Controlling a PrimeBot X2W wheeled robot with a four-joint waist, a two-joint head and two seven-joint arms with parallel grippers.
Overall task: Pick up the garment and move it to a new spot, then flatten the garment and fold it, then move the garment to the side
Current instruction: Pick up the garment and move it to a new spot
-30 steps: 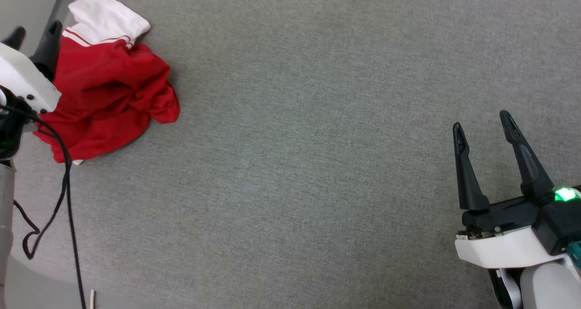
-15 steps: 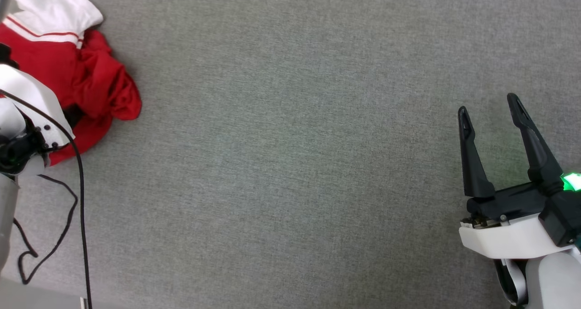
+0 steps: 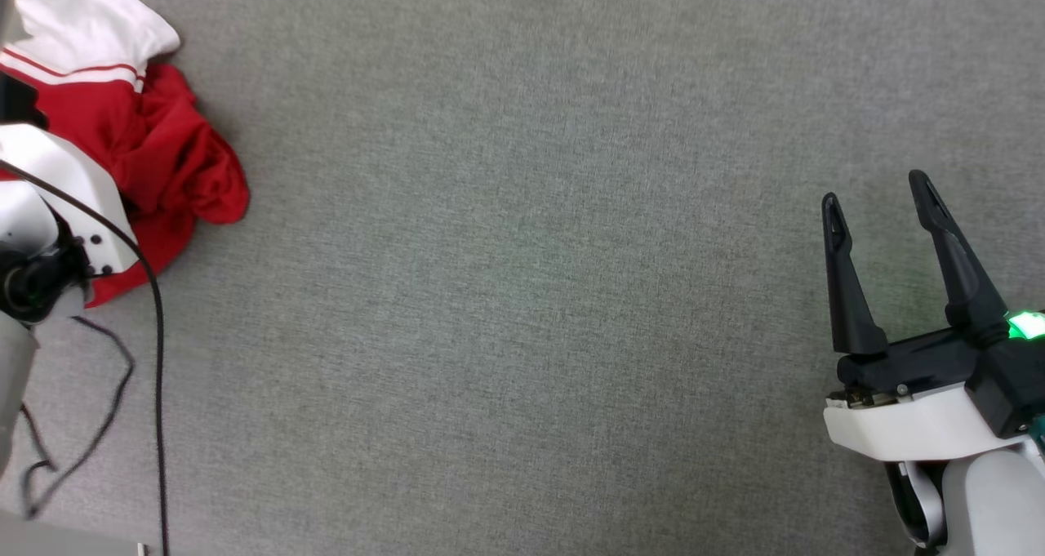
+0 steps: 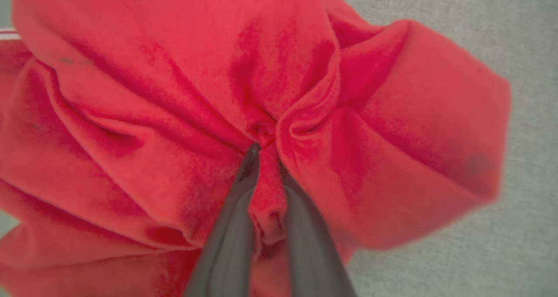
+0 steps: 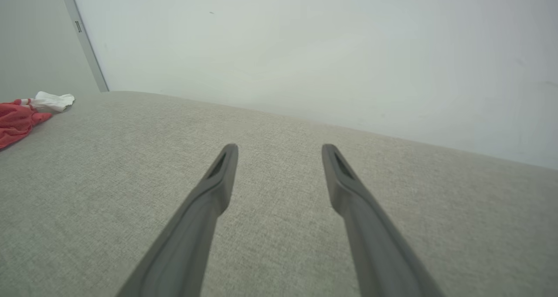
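At the upper left of the head view we see the shirt (image 3: pixel 163 156) lying crumpled on the grey cloth-covered counter (image 3: pixel 522 295). Its red body is bunched in folds, and one white sleeve with red stripe trim lies at the very top corner. The left arm's white wrist casing (image 3: pixel 57 180) sits over the shirt's left part, and a black cable (image 3: pixel 155 335) trails down from it along the left edge.

In the left wrist view, at centre frame, the left gripper (image 4: pixel 267 157) has its fingers drawn narrow on a fold of the shirt (image 4: pixel 392 114). Red cloth is pinched between them, and creases run out from the spot.

At the lower right of the head view, the right gripper (image 3: pixel 874 189) is well apart from the shirt. Its fingers are spread wide and hold nothing, and a green light (image 3: pixel 1024 325) glows on its base. The right wrist view shows the same wide fingers of the right gripper (image 5: pixel 280 148) over bare counter. There the shirt (image 5: pixel 17 116) is small at the left edge, before a pale wall (image 5: pixel 305 48).
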